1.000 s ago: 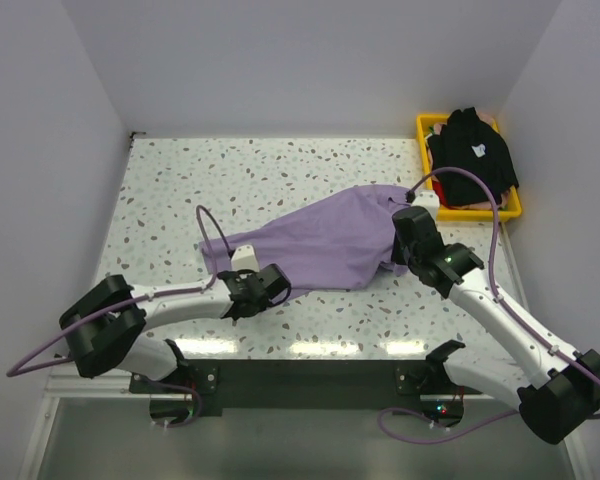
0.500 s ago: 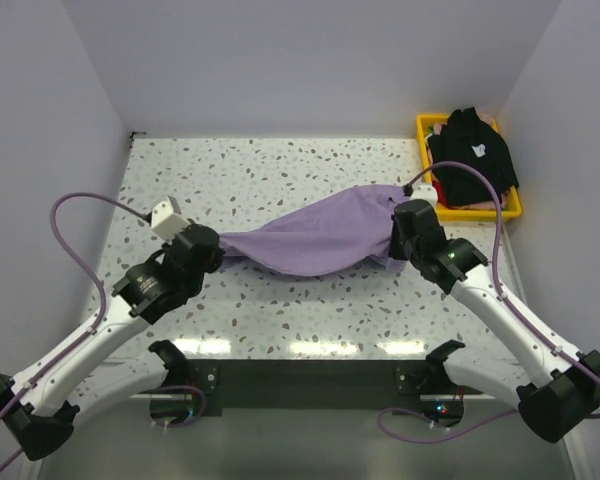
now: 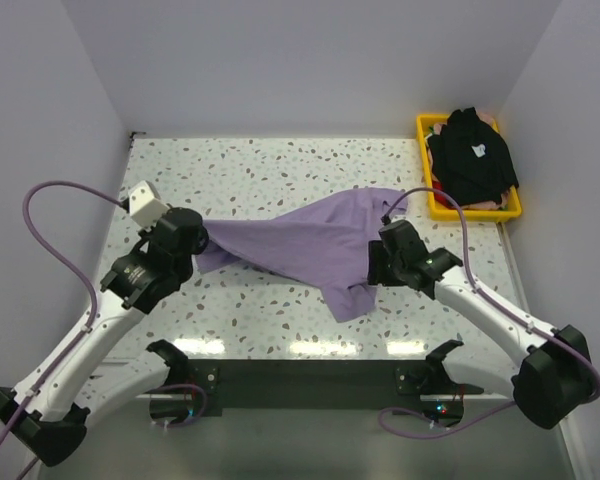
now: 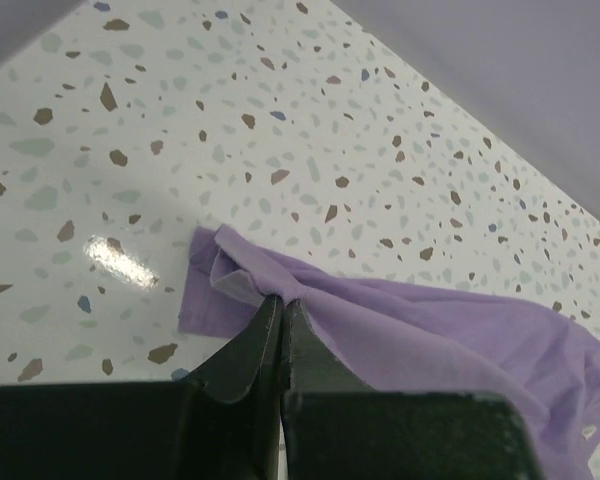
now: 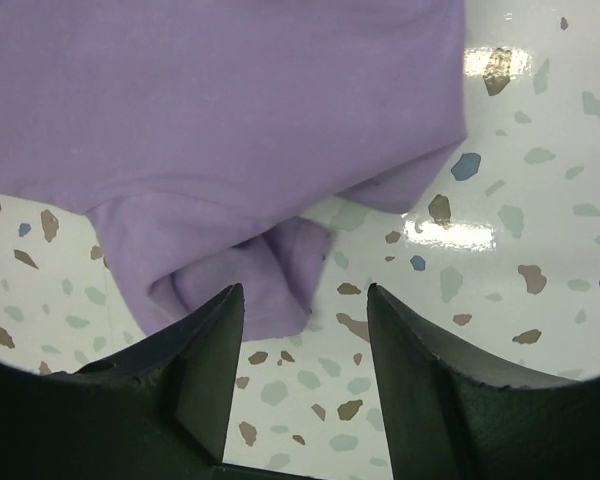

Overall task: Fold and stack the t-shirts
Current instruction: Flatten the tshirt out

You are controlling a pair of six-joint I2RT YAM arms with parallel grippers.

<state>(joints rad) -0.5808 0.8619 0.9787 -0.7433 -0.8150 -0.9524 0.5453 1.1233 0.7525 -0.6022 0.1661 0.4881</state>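
The lavender t-shirt (image 3: 300, 245) lies stretched and bunched across the middle of the speckled table. My left gripper (image 3: 202, 240) is shut on its left end; in the left wrist view the fingertips (image 4: 282, 300) pinch a gathered fold of the purple cloth (image 4: 430, 330). My right gripper (image 3: 372, 268) stands open at the shirt's right end. In the right wrist view it (image 5: 303, 290) hovers over a crumpled corner of the shirt (image 5: 230, 120) with nothing held between its fingers. The black t-shirt (image 3: 470, 160) with a small white mark is piled at the back right.
A yellow basket (image 3: 478, 212) at the back right corner holds the black shirt. White walls close in the table on the left, back and right. Purple cables loop off both arms. The table's near edge (image 3: 300, 348) runs just in front of the shirt.
The left arm swung out to the left, dragging the shirt's left end with it. The right gripper opened, let go of the shirt's right end and moved nearer; that end now lies on the table.
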